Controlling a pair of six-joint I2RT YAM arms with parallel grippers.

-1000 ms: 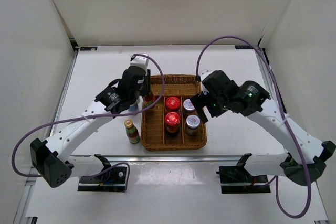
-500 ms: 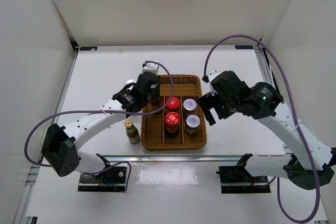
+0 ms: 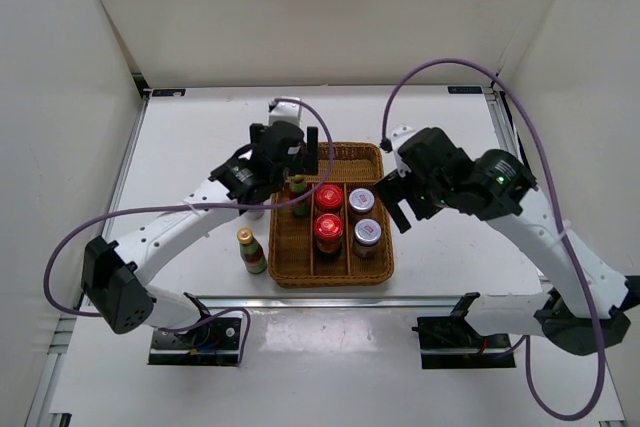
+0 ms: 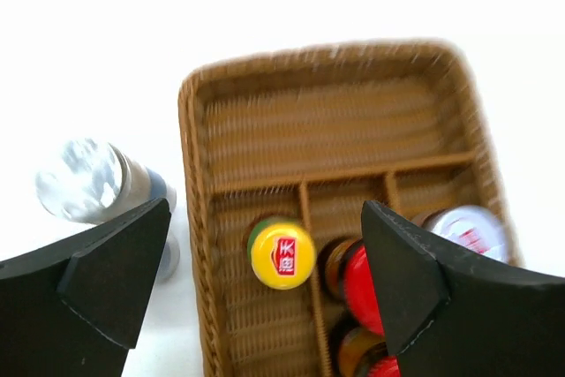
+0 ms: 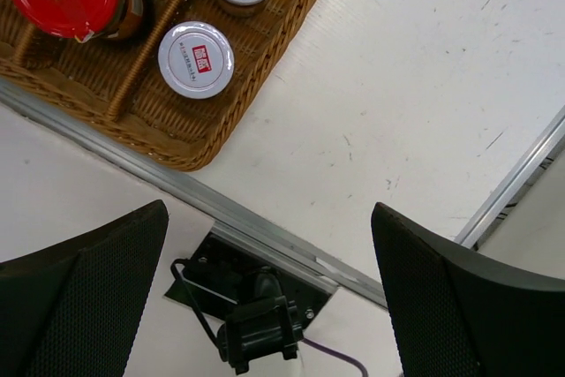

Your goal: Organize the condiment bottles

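Observation:
My left gripper (image 3: pixel 287 152) (image 4: pixel 265 209) hangs open over the left column of the wicker tray (image 3: pixel 340 269) (image 4: pixel 190 130). A yellow-green-capped bottle (image 3: pixel 299 187) (image 4: pixel 282 253) stands upright below and between its fingers, free of them. Two red-lidded jars (image 3: pixel 329 196) (image 3: pixel 328 230) fill the middle column and two grey-lidded jars (image 3: pixel 361 201) (image 3: pixel 367 235) the right one. A second yellow-capped bottle (image 3: pixel 250 250) stands on the table left of the tray. A silver-capped bottle (image 4: pixel 84 181) stands just outside the tray's left wall. My right gripper (image 3: pixel 393 202) (image 5: pixel 269 209) is open and empty, off the tray's right edge.
The tray's back section (image 4: pixel 335 130) holds nothing. The table's metal front rail (image 5: pixel 265 231) and a black arm mount (image 5: pixel 256 324) lie under the right gripper. White walls enclose the table on three sides.
The left gripper has carried the yellow-green-capped bottle into the tray's left column and opened, letting it go. The right arm has barely shifted.

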